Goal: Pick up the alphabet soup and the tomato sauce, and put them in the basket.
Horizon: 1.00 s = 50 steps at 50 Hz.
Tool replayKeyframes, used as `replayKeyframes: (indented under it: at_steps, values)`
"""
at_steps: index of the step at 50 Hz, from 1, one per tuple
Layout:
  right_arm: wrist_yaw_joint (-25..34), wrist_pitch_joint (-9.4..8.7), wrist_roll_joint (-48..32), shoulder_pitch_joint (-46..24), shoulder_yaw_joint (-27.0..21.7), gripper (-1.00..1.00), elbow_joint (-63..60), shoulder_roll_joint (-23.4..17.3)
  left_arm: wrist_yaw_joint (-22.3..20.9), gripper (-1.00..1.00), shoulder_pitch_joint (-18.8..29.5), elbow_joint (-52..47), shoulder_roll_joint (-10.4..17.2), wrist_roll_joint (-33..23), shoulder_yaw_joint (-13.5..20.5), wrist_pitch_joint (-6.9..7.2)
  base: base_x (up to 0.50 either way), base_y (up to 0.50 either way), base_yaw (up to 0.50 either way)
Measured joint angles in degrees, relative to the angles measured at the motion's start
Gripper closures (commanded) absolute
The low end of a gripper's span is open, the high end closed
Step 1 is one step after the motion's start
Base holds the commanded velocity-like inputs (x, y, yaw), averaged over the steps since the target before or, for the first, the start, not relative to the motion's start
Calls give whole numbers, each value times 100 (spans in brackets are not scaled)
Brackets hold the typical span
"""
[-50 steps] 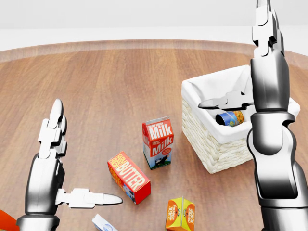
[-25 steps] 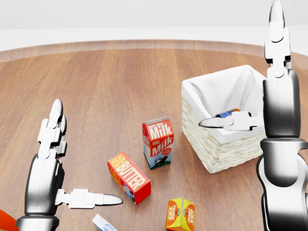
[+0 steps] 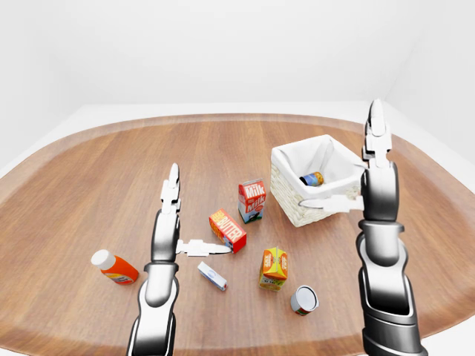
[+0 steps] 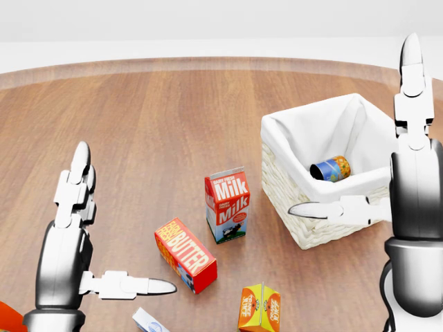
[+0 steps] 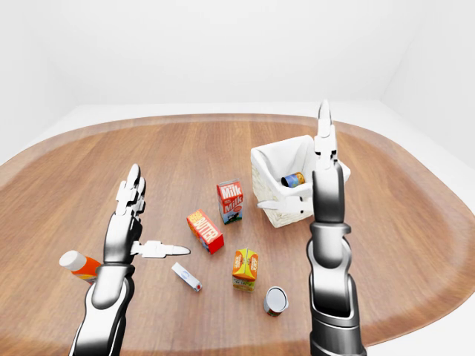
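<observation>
The right hand [image 4: 387, 200] was open and empty beside the basket [image 4: 304, 221]; the left hand [image 4: 90, 270] was open too. One can [image 4: 330, 169] lay inside, and another can [image 3: 303, 300] waited on the table [image 3: 111, 163], by my reckoning.

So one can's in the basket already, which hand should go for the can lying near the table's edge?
Probably the right hand: it is open, and the remaining can lies beside its arm, while the left hand is farther off past the cartons.
</observation>
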State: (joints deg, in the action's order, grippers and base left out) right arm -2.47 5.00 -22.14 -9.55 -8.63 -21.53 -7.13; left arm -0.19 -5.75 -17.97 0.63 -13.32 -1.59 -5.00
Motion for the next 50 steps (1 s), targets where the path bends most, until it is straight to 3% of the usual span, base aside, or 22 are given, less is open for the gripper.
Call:
replayKeyframes:
  at_steps: [50]
  values:
    - [649,0,388,2325,-20,-100,-941,727,7,-100,-26,-18,0,-8,0,0,0,0,0]
